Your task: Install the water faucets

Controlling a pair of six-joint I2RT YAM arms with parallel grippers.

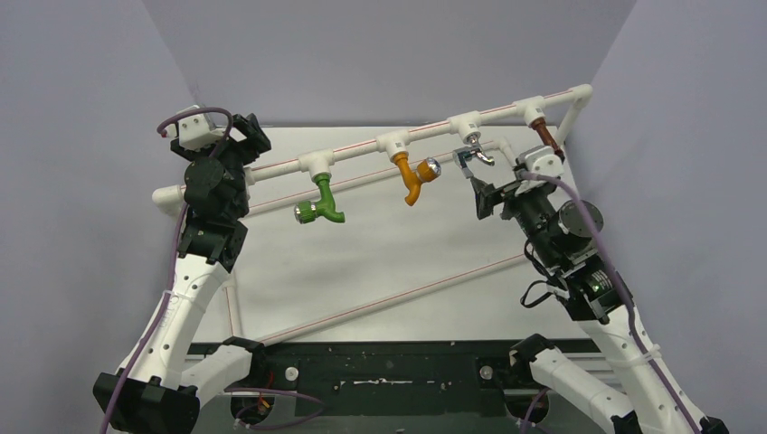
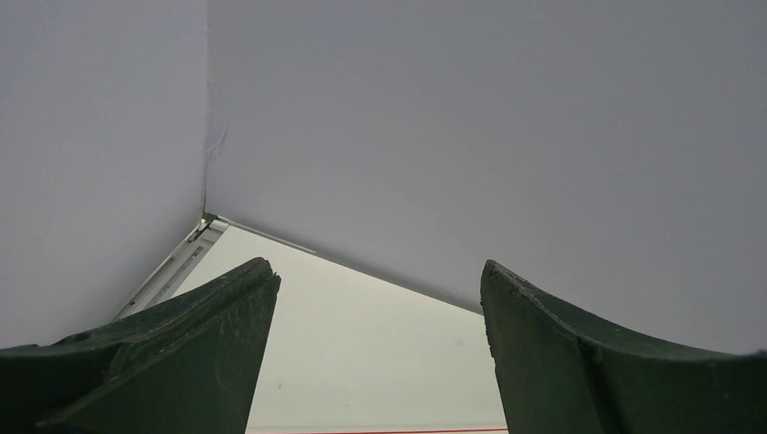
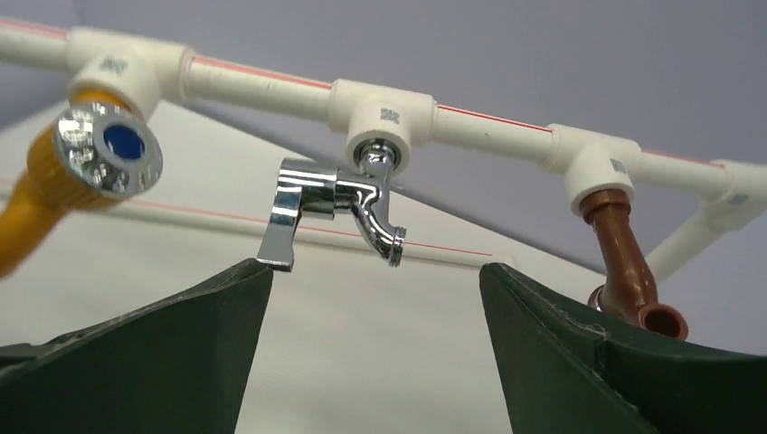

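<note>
Plain lavender-grey panels close the scene in on three sides: the back wall (image 1: 389,54) runs across the top of the overhead frame, while the left wall (image 1: 72,136) and right wall (image 1: 696,99) slant down either edge. Between them, mid-frame, lies the white tabletop (image 1: 380,262), softly and evenly lit, with a dark strip (image 1: 380,371) flecked with pale specks along its near edge at the bottom. In the left wrist view, two walls meet at a vertical corner seam (image 2: 206,136) upper left, pale metal trim (image 2: 172,267) edging the table below it.
</note>
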